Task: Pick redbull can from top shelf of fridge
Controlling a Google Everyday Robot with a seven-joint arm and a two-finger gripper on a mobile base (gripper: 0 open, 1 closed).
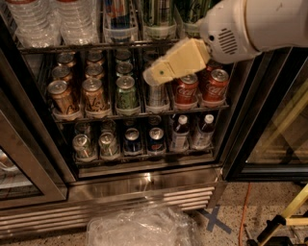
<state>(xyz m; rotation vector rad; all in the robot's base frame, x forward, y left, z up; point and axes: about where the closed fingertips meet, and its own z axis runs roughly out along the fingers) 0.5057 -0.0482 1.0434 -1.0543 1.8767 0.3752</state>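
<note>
Facing a big steel fridge, stocked on three racks. Across the upper right, a white arm, reaching in leftward and down. Along the top of view, the top shelf: a dark wire rack carrying water bottles at left and clear lane trays to their right. Below its rail, the tan gripper, hanging in front of the middle rack's cans, just left of the cola cans and lower than the target. Cannot tell whether clenched or released; nothing visibly grasped. Standing upright in a tray on the top shelf, between the bottles and the green-patterned cans: the redbull can, up and to the left of the gripper, apart from it, its top cut off at the edge of view. Judged early in the task: no contact made, can not yet picked. Left to do: rise and line up with the can, close around it, draw it out past the rail.
</note>
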